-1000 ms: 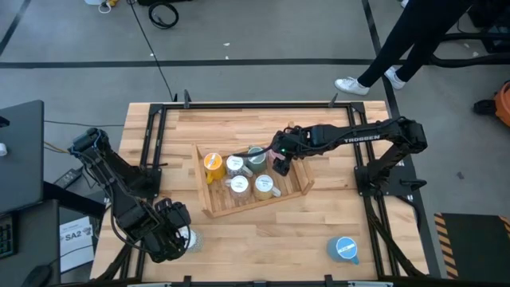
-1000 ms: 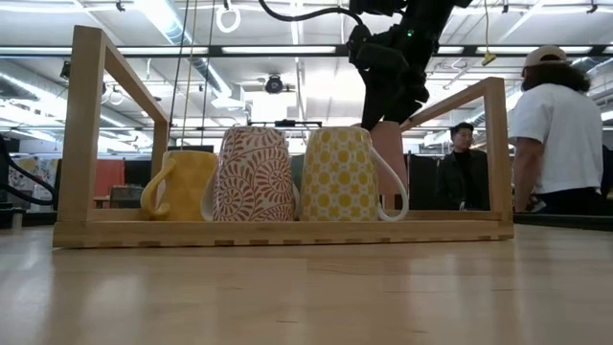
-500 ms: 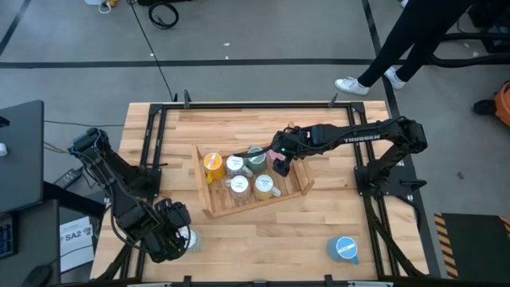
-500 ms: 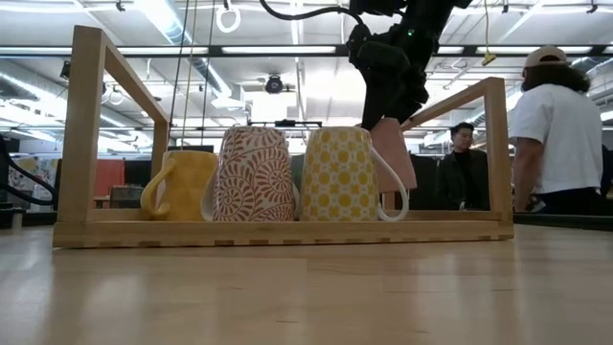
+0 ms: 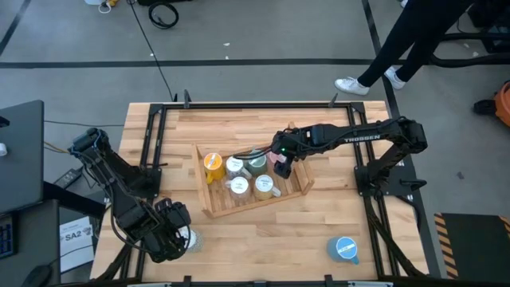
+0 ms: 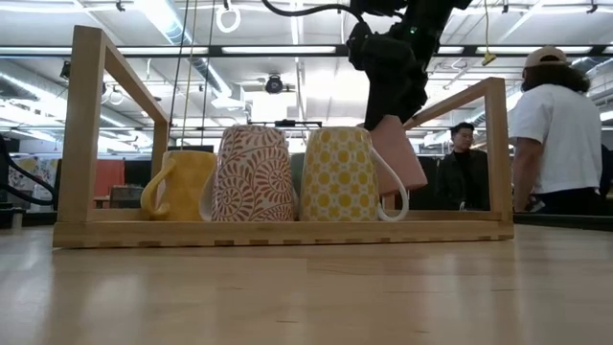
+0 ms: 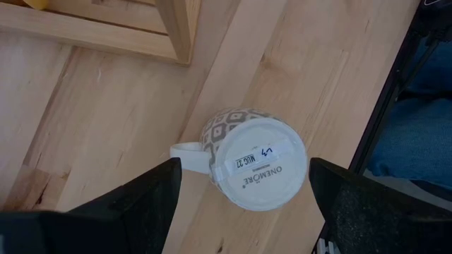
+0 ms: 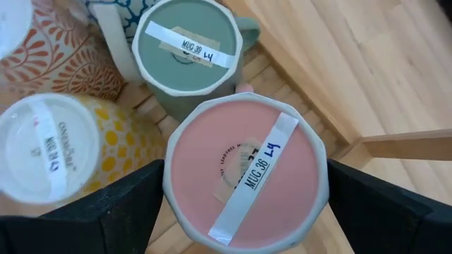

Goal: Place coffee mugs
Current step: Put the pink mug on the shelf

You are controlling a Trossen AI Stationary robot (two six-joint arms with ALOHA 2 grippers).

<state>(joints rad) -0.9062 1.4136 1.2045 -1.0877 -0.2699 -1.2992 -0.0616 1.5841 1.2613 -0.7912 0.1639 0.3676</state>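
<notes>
Centre frame, the right gripper (image 5: 280, 162) clamps an upturned pink ceramic mug (image 8: 246, 173), tilted inside the slatted wooden tray (image 5: 296, 191). Lower left, the left gripper (image 5: 179, 237) hangs spread over a grey patterned mug (image 7: 254, 159).

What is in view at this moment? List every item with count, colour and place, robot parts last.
wooden tray: one, pale wood, middle of the table.
mugs in the tray: five upside down, orange, red-patterned, yellow-patterned, green and one more whose colour is unclear.
pink mug: one, upside down and tilted, at the tray's right end, between the right gripper's fingers.
grey-patterned mug: one, upside down on the table's near-left corner, under the left gripper.
blue mug: one, near-right part of the table.
table: one, light wood.
people: one standing on the floor past the far edge; two in the room behind.
left gripper: open, above the grey-patterned mug.
right gripper: around the pink mug.
</notes>
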